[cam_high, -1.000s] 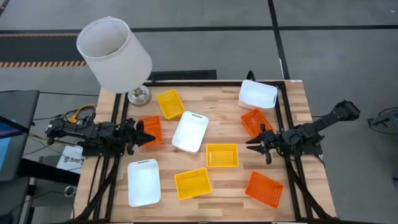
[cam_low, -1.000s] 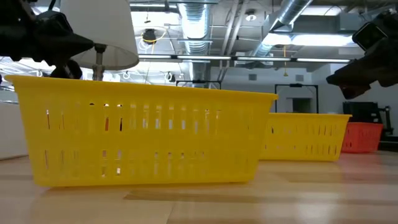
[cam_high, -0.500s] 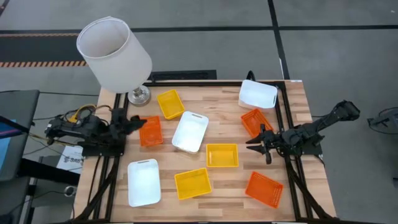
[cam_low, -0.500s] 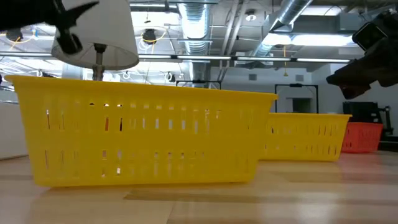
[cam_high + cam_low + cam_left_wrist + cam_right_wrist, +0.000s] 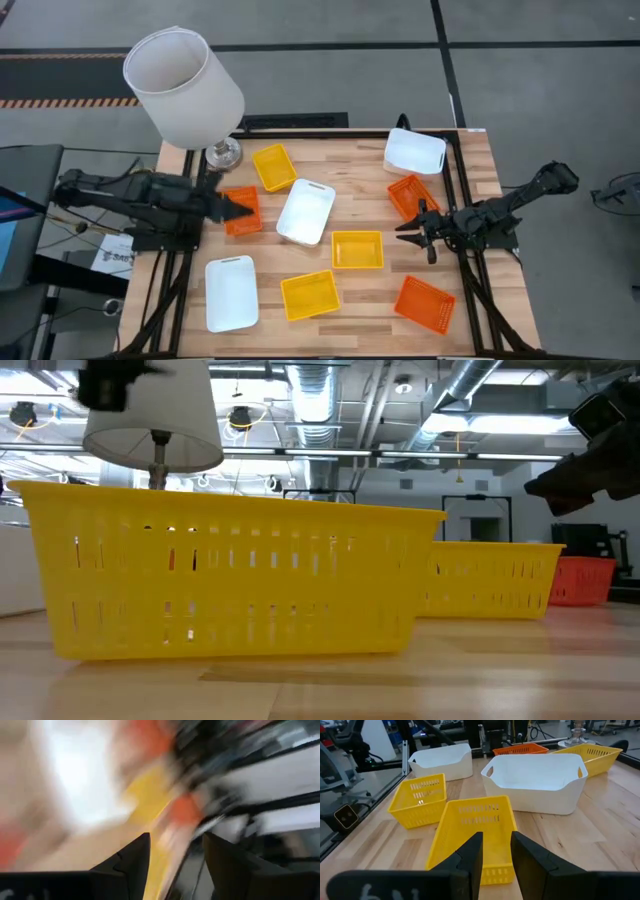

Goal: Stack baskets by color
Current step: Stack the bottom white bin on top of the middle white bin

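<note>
High view: 9 baskets lie scattered, none stacked. The left gripper point(image 5: 240, 207) sits over the orange basket point(image 5: 241, 211) at the table's left edge, jaws parted, grasping nothing. 1 second earlier it was clenched at that basket; the arm has since shifted. The right gripper point(image 5: 407, 227) waits mid-right, unchanged, beside a second orange basket point(image 5: 411, 194).

Low view: a yellow basket point(image 5: 230, 575) fills the foreground.

Left wrist view: blurred; fingers point(image 5: 132, 857) stand apart.

Right wrist view: the fingers point(image 5: 472, 855) stand parted and empty over a yellow basket point(image 5: 475, 832).

Recommended: grip 1 rim squarely, lift level.
</note>
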Motion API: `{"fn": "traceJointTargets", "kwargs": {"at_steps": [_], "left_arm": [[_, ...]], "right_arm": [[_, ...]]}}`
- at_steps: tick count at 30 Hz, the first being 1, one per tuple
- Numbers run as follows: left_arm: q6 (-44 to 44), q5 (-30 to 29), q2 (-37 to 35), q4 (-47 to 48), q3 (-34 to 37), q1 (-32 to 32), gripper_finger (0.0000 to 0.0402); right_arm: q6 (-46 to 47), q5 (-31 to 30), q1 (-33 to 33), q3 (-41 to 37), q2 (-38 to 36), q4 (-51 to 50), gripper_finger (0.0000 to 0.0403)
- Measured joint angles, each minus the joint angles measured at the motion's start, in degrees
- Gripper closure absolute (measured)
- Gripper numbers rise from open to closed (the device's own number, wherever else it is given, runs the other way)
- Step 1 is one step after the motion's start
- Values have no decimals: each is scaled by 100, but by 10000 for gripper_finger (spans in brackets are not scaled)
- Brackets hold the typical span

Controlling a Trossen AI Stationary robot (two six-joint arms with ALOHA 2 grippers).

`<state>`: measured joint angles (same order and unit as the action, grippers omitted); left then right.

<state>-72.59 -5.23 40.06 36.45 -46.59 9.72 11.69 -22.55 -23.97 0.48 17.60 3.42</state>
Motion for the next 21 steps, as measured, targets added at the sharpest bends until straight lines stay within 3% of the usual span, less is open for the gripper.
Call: {"fn": "traceJointTargets", "kwargs": {"at_steps": [3, 7, 14, 17, 21], "left_arm": [[-900, 453, 631, 1638, -469, 69, 243], [-1067, 247, 1151, 2672, -725, 469, 252], [-1031, 69, 1633, 3063, -721, 1305, 250], [-1900, 261, 1701, 3127, -721, 1687, 227], [-3345, 1040, 1772, 3504, -721, 2162, 190]], "right_arm": [[-1, 0, 0, 0, -2, 0, 278], [205, 0, 0, 2, 0, 4, 278], [2570, 0, 0, 0, -1, 9, 278], [3309, 0, 0, 2, 1, 9, 278], [3405, 0, 0, 2, 1, 13, 278]]}}
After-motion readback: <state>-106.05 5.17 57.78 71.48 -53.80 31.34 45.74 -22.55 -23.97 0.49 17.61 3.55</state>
